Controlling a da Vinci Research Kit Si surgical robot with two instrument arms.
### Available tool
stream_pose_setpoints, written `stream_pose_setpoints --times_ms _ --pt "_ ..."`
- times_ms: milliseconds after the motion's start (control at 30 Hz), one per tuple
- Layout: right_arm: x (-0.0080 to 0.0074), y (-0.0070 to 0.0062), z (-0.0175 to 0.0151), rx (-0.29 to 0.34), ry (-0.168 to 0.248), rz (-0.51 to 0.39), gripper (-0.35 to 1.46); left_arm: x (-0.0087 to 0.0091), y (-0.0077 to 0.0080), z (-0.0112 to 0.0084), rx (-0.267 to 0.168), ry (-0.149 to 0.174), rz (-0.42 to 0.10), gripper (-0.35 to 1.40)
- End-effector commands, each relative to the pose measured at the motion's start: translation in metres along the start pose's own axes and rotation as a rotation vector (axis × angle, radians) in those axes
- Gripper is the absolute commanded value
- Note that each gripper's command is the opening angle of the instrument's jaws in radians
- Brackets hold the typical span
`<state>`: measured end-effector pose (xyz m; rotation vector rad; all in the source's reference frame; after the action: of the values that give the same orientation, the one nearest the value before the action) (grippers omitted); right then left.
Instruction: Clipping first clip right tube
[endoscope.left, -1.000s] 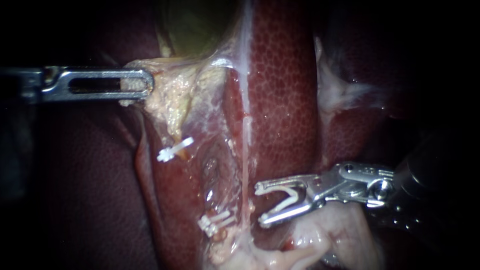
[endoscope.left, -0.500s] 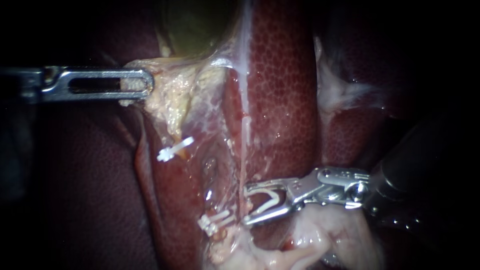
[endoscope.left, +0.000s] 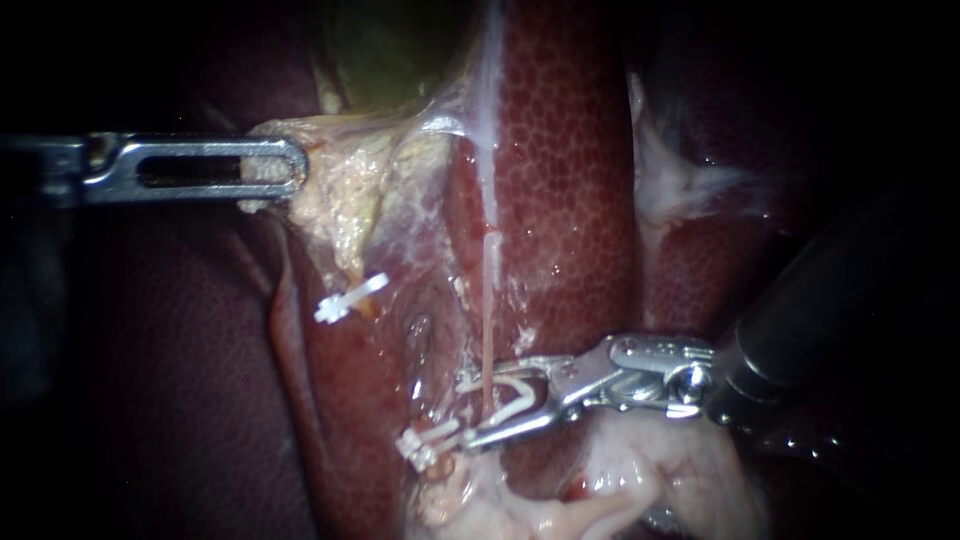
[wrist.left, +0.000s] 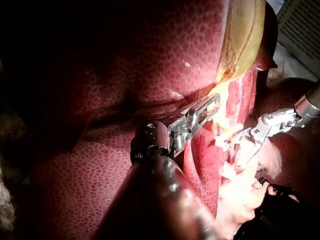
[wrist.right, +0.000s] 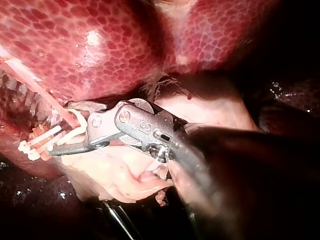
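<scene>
A thin pale tube (endoscope.left: 487, 300) runs down the dark red liver (endoscope.left: 570, 180). My right instrument (endoscope.left: 468, 410) comes in from the right with its jaws open, one on each side of the tube's lower end. An open white clip sits between them. In the right wrist view the right instrument (wrist.right: 62, 130) has the tube (wrist.right: 50, 100) crossing into its gap. My left instrument (endoscope.left: 285, 170) is shut on pale yellowish tissue below the greenish gallbladder (endoscope.left: 400, 50) and holds it taut to the left. The left wrist view shows the same grip of the left instrument (wrist.left: 210, 105).
One white clip (endoscope.left: 350, 297) sits on a strand left of the tube. A pair of white clips (endoscope.left: 430, 443) lies just beyond the right jaws' tips, seen too as white clips (wrist.right: 37, 142). Loose pale tissue (endoscope.left: 620, 480) lies under the right instrument.
My right instrument has moved left, so its open jaws with the clip now straddle the tube instead of standing to its right. The left instrument has held still.
</scene>
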<state>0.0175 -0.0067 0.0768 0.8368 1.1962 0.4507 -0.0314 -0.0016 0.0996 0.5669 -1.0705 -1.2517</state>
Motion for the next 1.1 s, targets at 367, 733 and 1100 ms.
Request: stream_pose_setpoints --times_ms 367,733,1100 --pt "0.0002 -0.0004 0.0006 0.031 0.019 0.017 0.53 0.0 0.0 0.0 0.0 0.0 0.0 -0.35" --pt "0.0 -0.0005 0.0006 0.054 0.011 0.015 0.35 0.0 0.0 0.0 0.0 0.0 0.0 -0.35" --pt "-0.0001 -0.0005 0.0005 0.058 0.01 0.025 0.2 0.0 0.0 0.0 0.0 0.0 0.0 -0.35"
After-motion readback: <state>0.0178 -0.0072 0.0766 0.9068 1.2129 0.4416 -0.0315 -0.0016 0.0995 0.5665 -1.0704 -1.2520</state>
